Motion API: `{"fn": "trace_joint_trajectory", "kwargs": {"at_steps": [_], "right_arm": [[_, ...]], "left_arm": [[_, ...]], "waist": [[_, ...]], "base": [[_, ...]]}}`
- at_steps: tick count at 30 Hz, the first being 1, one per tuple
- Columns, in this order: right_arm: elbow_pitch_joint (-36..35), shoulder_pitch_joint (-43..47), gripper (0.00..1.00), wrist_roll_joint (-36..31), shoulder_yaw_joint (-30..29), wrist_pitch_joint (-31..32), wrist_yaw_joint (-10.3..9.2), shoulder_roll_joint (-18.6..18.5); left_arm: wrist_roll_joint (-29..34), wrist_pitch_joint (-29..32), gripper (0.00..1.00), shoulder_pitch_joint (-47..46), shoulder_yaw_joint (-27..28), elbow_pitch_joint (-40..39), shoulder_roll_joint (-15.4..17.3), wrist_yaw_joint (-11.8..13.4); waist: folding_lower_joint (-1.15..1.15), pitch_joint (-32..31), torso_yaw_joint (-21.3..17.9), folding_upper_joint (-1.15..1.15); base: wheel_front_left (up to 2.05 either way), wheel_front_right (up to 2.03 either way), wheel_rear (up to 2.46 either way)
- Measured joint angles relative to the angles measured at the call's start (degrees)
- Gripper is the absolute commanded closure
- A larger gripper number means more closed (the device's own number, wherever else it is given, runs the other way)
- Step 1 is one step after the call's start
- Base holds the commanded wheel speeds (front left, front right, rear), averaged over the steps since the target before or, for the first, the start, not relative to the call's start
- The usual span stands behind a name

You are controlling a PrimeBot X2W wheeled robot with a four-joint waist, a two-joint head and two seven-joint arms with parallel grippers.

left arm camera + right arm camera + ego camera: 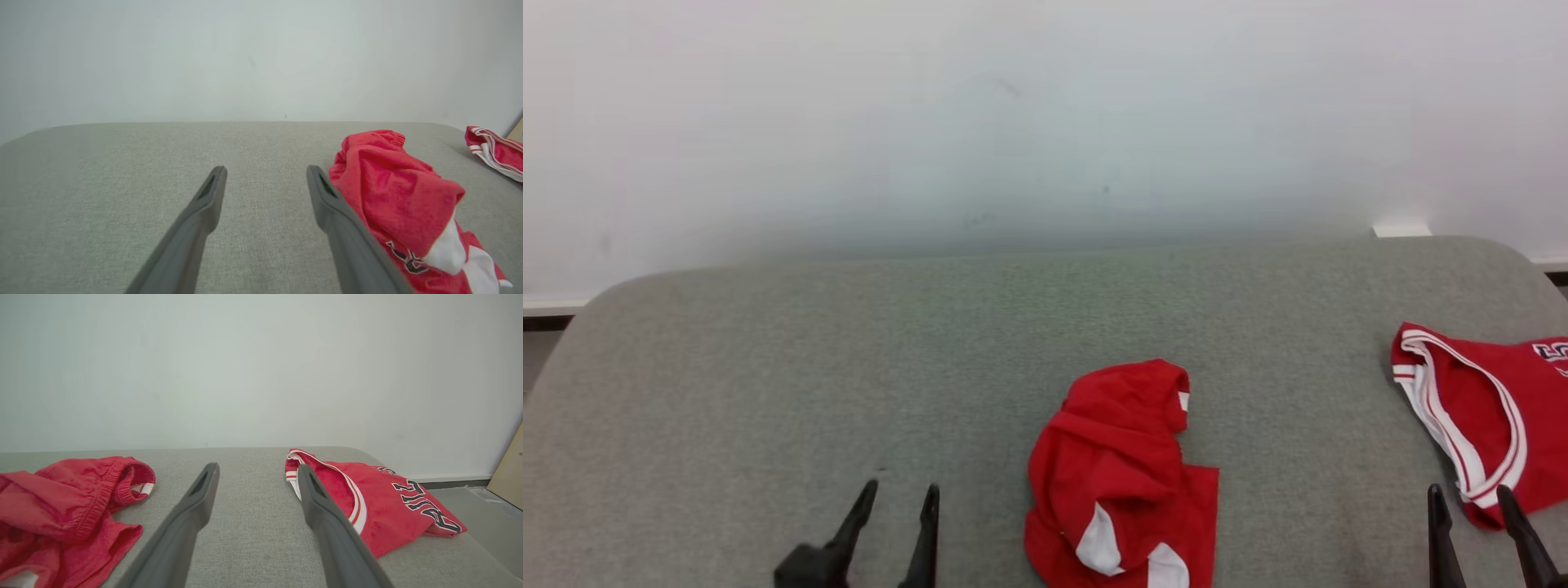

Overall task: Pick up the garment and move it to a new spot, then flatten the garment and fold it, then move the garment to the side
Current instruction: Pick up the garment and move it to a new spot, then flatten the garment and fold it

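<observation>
A crumpled red garment (1119, 474) with white patches, red shorts with an elastic waistband, lies in a heap on the grey cushioned surface (931, 343), near the front centre. My left gripper (900, 490) stands open just left of the heap, nothing between its fingers; in the left wrist view the shorts (400, 196) lie beside the right finger of the left gripper (265, 169). My right gripper (1470, 492) is open at the lower right, its fingers at the near edge of a red jersey (1486, 408). In the right wrist view the right gripper (257, 467) points between the shorts (73, 498) and the jersey (367, 498).
The red jersey with white trim and dark lettering lies flat at the surface's right edge. A pale wall (1045, 122) stands right behind the surface. Floor (486, 510) and a tan board (510, 469) lie beyond the right edge. Bare grey surface stretches left and behind the shorts.
</observation>
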Motion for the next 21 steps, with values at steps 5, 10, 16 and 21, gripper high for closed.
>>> {"fn": "trace_joint_trajectory", "kwargs": {"at_steps": [5,10,16,21], "right_arm": [[1.1,1.1,0.00,-0.5,0.9,0.0,0.00,0.0],[2.2,2.5,0.00,-0.4,1.7,0.0,0.00,0.0],[2.7,3.0,0.00,0.0,2.8,0.0,0.00,0.0],[2.8,3.1,0.00,0.1,3.1,0.0,0.00,0.0]], "left_arm": [[1.7,0.0,0.00,6.4,3.5,-3.7,-1.1,-1.3],[3.6,0.0,0.00,10.1,6.6,-5.1,-2.8,-3.6],[5.3,0.0,0.00,11.0,9.0,-5.4,-4.6,-6.1],[6.9,0.0,0.00,11.0,10.4,-5.0,-5.2,-7.4]], "waist": [[0.00,-1.0,2.2,0.00],[0.00,-2.3,3.5,0.00],[0.00,-2.6,4.1,0.00],[0.00,-2.6,4.0,0.00]], "base": [[0.00,0.00,0.00],[0.00,0.00,0.00],[0.00,0.00,0.00],[0.00,0.00,0.00]]}}
